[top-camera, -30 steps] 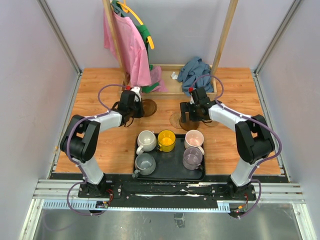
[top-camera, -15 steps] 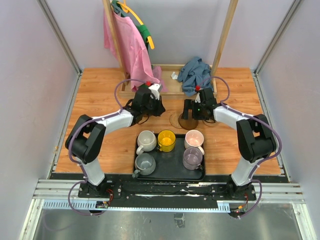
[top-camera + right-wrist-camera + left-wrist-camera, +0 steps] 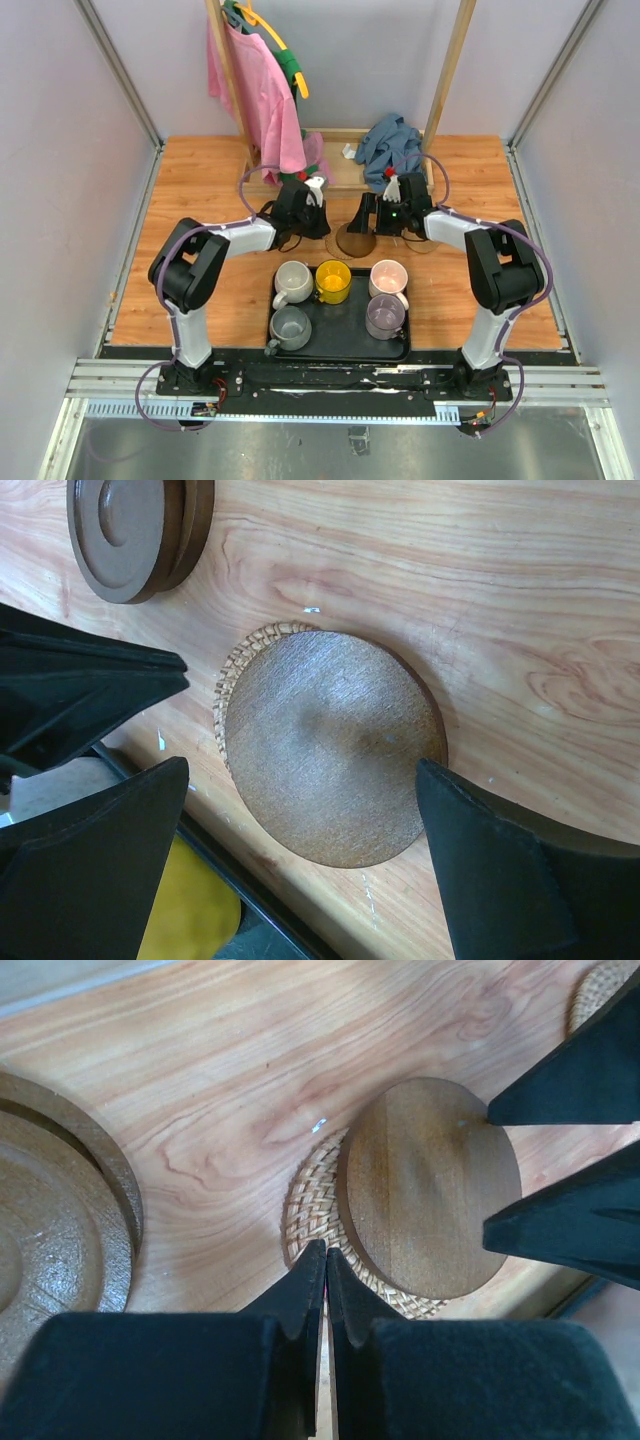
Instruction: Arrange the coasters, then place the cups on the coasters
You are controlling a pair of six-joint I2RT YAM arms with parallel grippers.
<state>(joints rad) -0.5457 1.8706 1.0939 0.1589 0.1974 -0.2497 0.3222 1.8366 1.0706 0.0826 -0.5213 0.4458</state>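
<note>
A dark brown coaster point(image 3: 330, 745) lies on top of a tan woven coaster point(image 3: 310, 1205), just beyond the tray. My right gripper point(image 3: 300, 780) is open, its fingers straddling the brown disc point(image 3: 352, 240). My left gripper point(image 3: 326, 1252) is shut and empty, its tips at the woven rim. A stack of dark brown coasters point(image 3: 135, 530) lies to the left, and another woven coaster point(image 3: 600, 990) to the right. On the black tray point(image 3: 340, 348) stand the off-white cup point(image 3: 293, 280), yellow cup point(image 3: 333, 282), pink cup point(image 3: 388, 277), grey cup point(image 3: 290, 326) and lilac cup point(image 3: 385, 316).
A wooden rack with a pink garment point(image 3: 260, 95) stands at the back. A blue cloth point(image 3: 390, 140) lies at its base. Side walls border the wooden table point(image 3: 200, 170). The two grippers sit close together over the coasters.
My left gripper has swung right, away from the dark coaster stack, to the edge of the stacked pair. My right gripper has shifted left over the brown disc.
</note>
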